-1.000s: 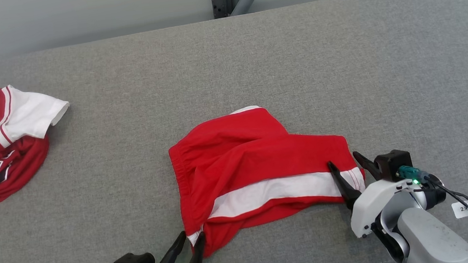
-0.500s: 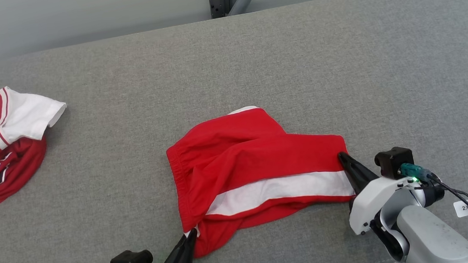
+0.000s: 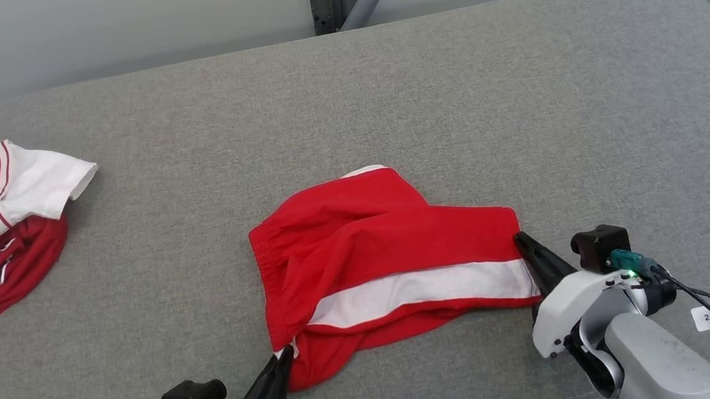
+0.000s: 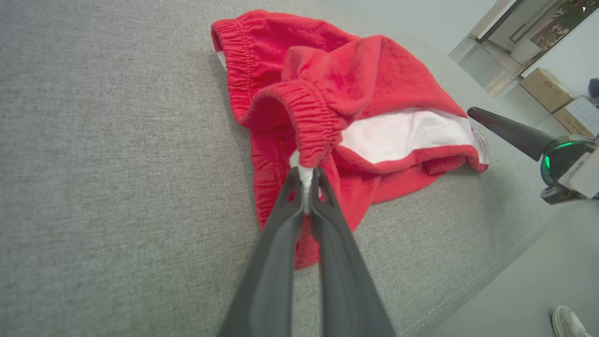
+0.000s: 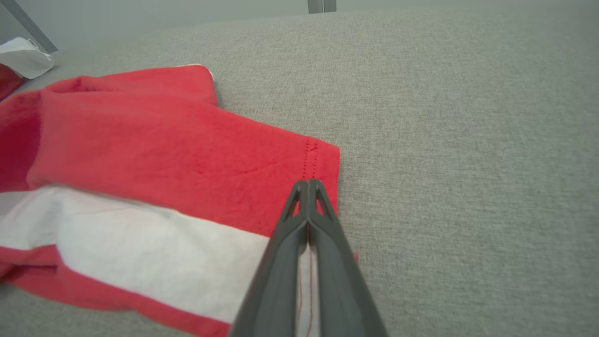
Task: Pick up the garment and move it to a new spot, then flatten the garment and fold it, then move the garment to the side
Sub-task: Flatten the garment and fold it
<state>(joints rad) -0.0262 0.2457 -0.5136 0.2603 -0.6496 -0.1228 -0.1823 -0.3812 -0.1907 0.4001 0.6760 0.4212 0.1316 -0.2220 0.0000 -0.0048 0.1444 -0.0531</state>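
Right, the broad grey woven cushion [image 3: 515,115] carries everything, and its slight drift in the head view is the camera, not the things. Near the middle of it, a little toward the near edge, the red fabric shorts [image 3: 372,243] with a broad white stripe lie crumpled, with the elastic waistband to the left and the leg hem to the right. They sit where they did a second ago. At the far left a bunched red-and-white jersey [image 3: 0,256] lies well apart from the action.

The change is at the arms. The right gripper [image 3: 519,238] stood wide open astride the right hem a second ago and is now clamped on that hem. Its wrist view shows the dark fingers [image 5: 285,243] pressed together by the red stitching. The left gripper [image 3: 284,357] was open at the near-left corner before. Now it pinches a small white bit of cloth at the end of the waistband.

Both ends are taken, so the grasp looks done. By my reading letting go of both ends comes next, with flattening and folding all still ahead.
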